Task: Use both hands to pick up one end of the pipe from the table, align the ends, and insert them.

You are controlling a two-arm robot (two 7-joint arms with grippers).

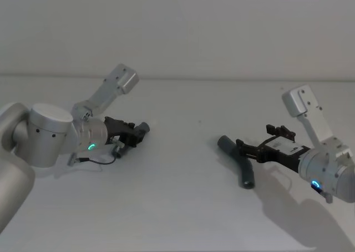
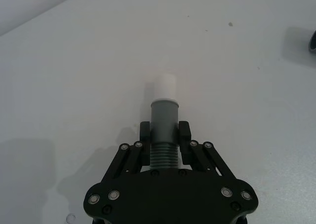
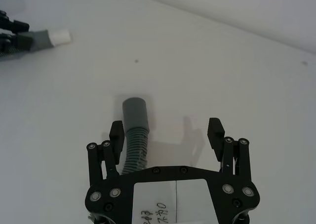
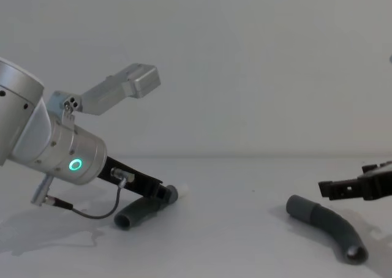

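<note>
Stands at the pickup stage, roughly half done.

Grips the shorter pipe piece [image 2: 164,155] with the left gripper [image 2: 164,132], narrowed tight onto the smooth cuff [image 2: 164,113] just ahead of the ribs. Leaves the whitish tip [image 2: 164,86] free and pointing out ahead. Holds that piece low over the left half of the tabletop [image 1: 183,207], about midway between the near and far edges. Seems, from the chest view, to rest the open ribbed end on the surface, though hard to say for sure at that angle.

Has not yet taken the longer piece [image 3: 134,150], lying flat on the right half of the tabletop. Hovers there with the right gripper [image 3: 166,130] spread wide, straddling the hose just behind the wider grey cuff [image 3: 135,113]. Sits off-centre, with the ribs close beside one finger and well apart from the other. Appears in the chest view to hang just above the hose, touching nothing.

Finds the two cuffs well apart, turned roughly toward each other across the middle of the tabletop, with no alignment begun.

Left to do, by this reading:
- centre and lower the right gripper, then close on the longer piece
- raise both pieces off the tabletop
- bring tip and sleeve onto one line
- push the narrow end into the wide one
</note>
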